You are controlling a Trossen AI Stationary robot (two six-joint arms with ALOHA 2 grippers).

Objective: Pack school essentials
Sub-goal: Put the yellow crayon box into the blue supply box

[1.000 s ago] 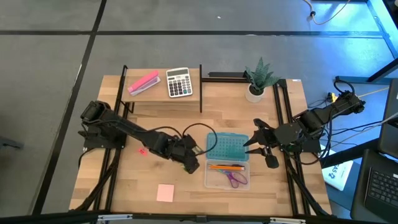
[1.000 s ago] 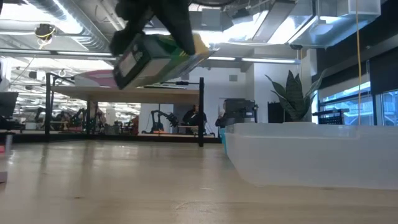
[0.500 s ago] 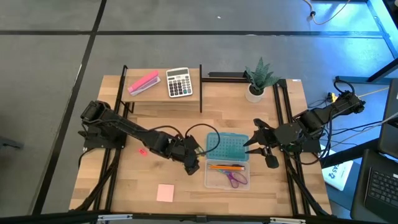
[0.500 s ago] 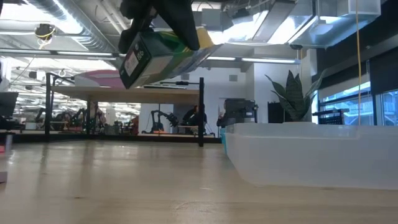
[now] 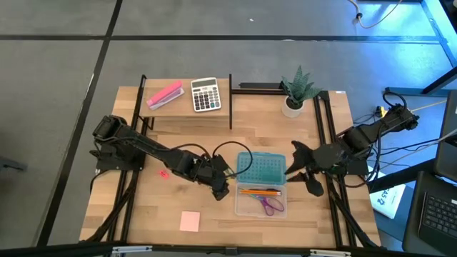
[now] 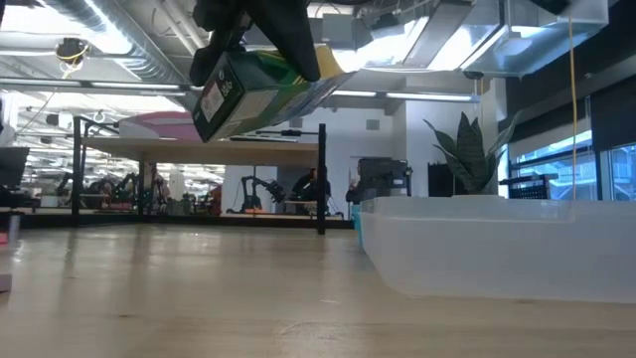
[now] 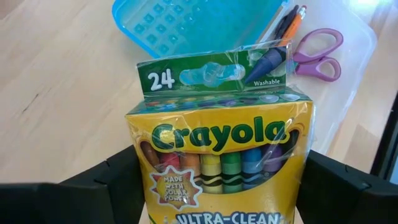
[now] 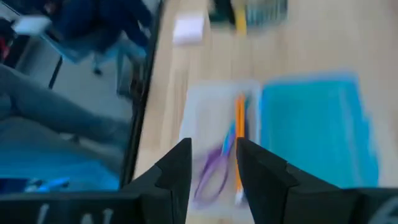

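The left gripper (image 5: pixel 218 187) is clamping the crayon box (image 7: pixel 222 155) between its fingers, holding it in the air just beside the clear container (image 5: pixel 244 207), at its left edge; inside the container the orange pencil (image 5: pixel 259 191) and purple-handled scissors (image 5: pixel 270 206) are lying below the blue lid (image 5: pixel 261 169). The right gripper (image 5: pixel 300 170) is hovering at the container's right side, fingers narrowly apart and holding nothing; the pink notepad (image 5: pixel 190 221) is lying well left of the container.

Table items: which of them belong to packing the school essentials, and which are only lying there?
Belong to the job:
- crayon box, held in the left gripper above the table
- orange pencil, in the clear box
- purple scissors, in the clear box
- pink notepad, on the table
- small red piece, on the table

Only lying there:
- calculator
- pink block
- potted plant
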